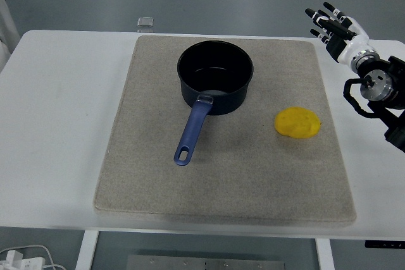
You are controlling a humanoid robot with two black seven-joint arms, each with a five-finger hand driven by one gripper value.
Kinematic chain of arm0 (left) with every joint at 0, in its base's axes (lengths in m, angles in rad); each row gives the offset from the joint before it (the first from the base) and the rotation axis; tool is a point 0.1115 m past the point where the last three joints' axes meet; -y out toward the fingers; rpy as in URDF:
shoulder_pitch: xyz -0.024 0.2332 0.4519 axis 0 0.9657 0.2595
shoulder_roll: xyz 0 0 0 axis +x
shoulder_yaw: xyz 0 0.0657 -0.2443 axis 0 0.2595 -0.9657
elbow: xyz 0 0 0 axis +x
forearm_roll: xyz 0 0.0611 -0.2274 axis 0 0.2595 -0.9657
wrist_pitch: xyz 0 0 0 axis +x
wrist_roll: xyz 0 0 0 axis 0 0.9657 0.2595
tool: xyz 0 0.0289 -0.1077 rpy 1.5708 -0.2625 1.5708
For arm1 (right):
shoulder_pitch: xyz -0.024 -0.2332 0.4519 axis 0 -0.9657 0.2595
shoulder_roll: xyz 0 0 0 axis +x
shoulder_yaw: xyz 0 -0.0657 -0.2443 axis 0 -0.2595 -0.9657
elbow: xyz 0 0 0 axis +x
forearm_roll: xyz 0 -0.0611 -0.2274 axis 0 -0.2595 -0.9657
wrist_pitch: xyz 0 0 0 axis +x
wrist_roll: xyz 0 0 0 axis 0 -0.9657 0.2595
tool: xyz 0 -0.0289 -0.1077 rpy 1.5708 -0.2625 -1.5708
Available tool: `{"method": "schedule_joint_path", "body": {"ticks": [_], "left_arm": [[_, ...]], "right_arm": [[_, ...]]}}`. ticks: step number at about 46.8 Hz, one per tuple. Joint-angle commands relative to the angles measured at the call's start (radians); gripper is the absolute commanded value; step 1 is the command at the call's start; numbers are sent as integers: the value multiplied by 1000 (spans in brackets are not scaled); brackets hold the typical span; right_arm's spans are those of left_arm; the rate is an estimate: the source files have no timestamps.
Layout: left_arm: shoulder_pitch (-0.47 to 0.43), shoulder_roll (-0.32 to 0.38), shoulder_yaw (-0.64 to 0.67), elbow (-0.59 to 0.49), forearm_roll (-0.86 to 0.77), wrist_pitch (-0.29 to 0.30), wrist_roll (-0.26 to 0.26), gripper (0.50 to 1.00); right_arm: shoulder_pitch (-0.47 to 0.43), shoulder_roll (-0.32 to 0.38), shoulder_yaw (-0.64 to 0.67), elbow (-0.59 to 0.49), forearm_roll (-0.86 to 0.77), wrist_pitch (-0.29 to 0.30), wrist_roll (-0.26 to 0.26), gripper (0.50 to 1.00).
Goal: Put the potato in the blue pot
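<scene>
Blue pot (pixel 215 75), yellow potato (pixel 297 122), beige mat (pixel 152 156), white table (pixel 57 124).

You have one counter (pixel 57 124), white, and one beige mat (pixel 158 181) lying on it. On that mat you can count one blue pot (pixel 215 74) with a single handle, and one yellow potato (pixel 297 122). One robot hand (pixel 334 26) shows, the right one, at the right edge. One small clear object (pixel 145 22) sits at the counter's far edge. One white cable (pixel 25 258) shows below the near edge.
</scene>
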Motion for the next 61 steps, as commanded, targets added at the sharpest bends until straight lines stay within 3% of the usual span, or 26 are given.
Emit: {"method": "schedule_joint_path", "body": {"ticks": [1, 61], "left_arm": [[-6, 0, 3, -3, 9, 0, -1, 1000], [6, 0, -1, 4, 8, 3, -2, 1000]], "right_arm": [[-1, 1, -2, 0, 0, 0, 0, 944], [35, -4, -9, 0, -2, -3, -2, 944]]}}
